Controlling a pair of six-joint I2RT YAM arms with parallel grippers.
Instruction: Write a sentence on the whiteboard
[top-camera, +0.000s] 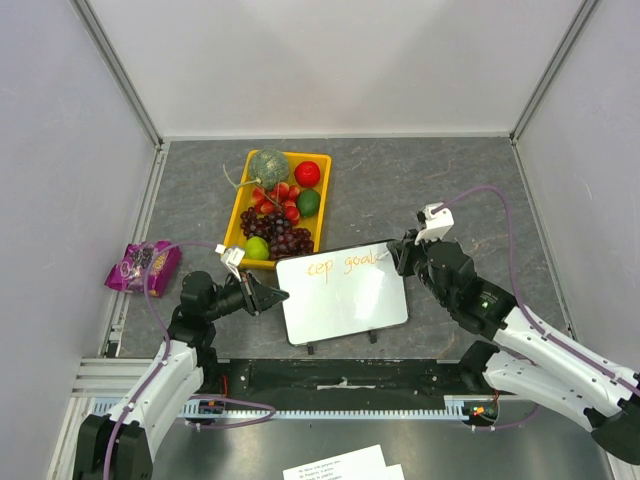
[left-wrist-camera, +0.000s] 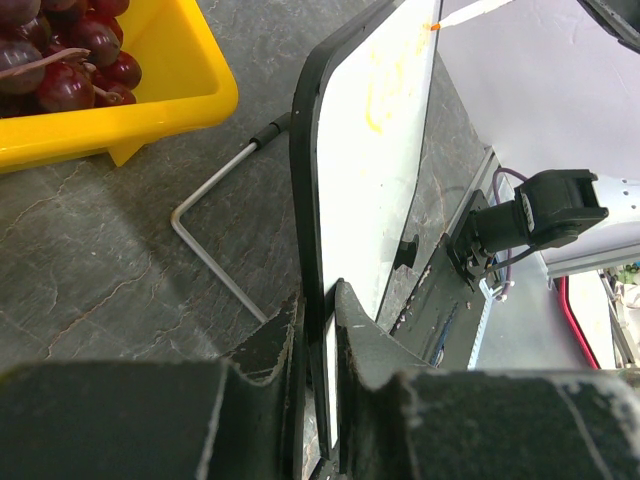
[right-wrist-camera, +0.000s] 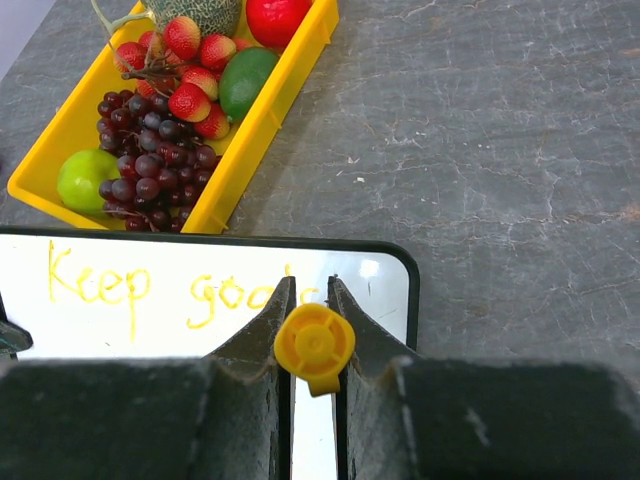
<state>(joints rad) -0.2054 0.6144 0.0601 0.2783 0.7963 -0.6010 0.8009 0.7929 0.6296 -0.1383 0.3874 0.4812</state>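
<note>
The whiteboard (top-camera: 345, 300), glossy white with rounded corners and a thin dark frame, sits near the front edge of the mottled grey bench (top-camera: 430, 190), just beside a yellow plastic tray (top-camera: 236, 212) of fruit. A bent metal wire stand (left-wrist-camera: 205, 235) shows behind it. The left tool (left-wrist-camera: 318, 300) pinches the board's left edge. The right tool (right-wrist-camera: 310, 290) is clamped on a marker (right-wrist-camera: 314, 342) with a round yellow end. The sentence (right-wrist-camera: 100, 287), in thin orange handwriting, reads roughly "Keep goa", with the rest hidden.
</note>
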